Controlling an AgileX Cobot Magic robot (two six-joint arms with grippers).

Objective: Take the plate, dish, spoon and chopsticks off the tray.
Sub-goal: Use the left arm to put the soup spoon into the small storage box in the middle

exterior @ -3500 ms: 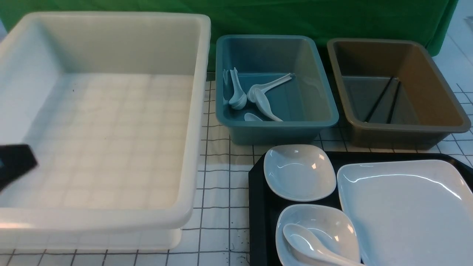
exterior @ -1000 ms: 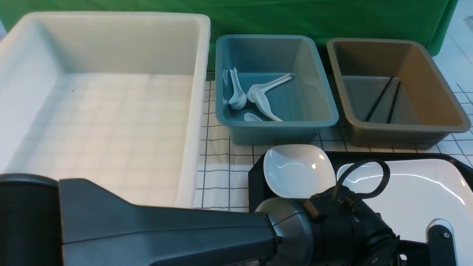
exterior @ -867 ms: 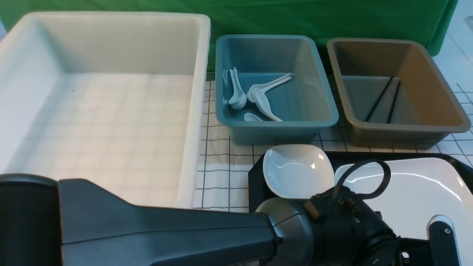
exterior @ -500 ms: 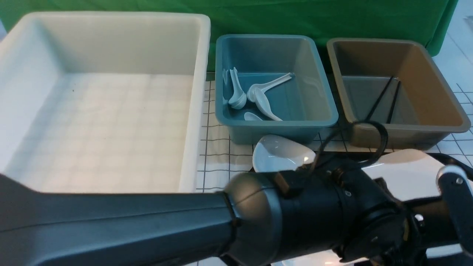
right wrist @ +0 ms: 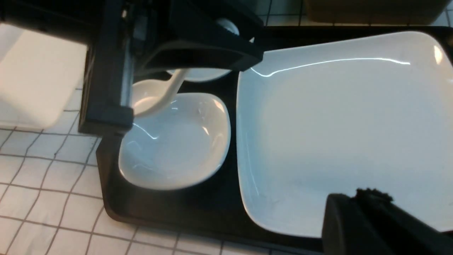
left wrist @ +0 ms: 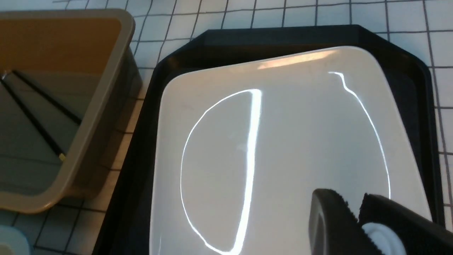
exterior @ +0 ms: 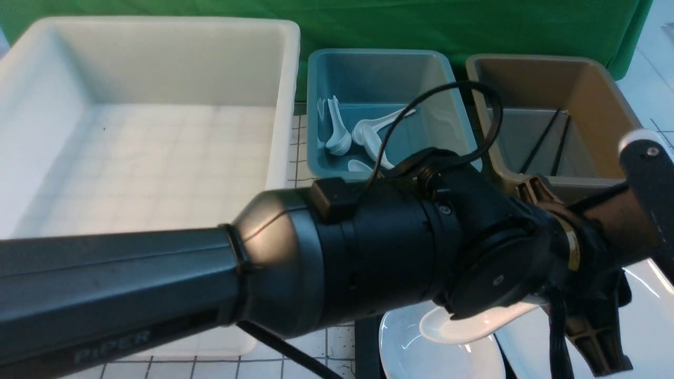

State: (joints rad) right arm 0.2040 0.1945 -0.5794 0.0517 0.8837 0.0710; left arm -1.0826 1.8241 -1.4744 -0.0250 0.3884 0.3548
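Observation:
My left gripper (exterior: pixel 585 327) is shut on the handle of the white spoon (exterior: pixel 474 323) and holds it above the near small white dish (exterior: pixel 437 350). In the right wrist view the spoon (right wrist: pixel 161 97) hangs over that dish (right wrist: pixel 177 145). The left wrist view shows the gripper (left wrist: pixel 357 210) pinching the handle (left wrist: pixel 380 236) over the large white plate (left wrist: pixel 283 148) on the black tray (left wrist: pixel 138 170). My right gripper (right wrist: pixel 357 202) is shut and empty above the plate's (right wrist: pixel 336 117) near edge. Black chopsticks (exterior: pixel 547 139) lie in the brown tub; none show on the tray.
A big white tub (exterior: pixel 147 152) stands at the left. A blue tub (exterior: pixel 447 105) holds several white spoons. A brown tub (exterior: pixel 595 100) stands at the back right. A second small dish (right wrist: pixel 201 74) sits behind the first. My left arm hides much of the tray in the front view.
My left arm came in over the tray, shut on the spoon in the near dish and lifted it. The arm has since risen, and the dish is empty.

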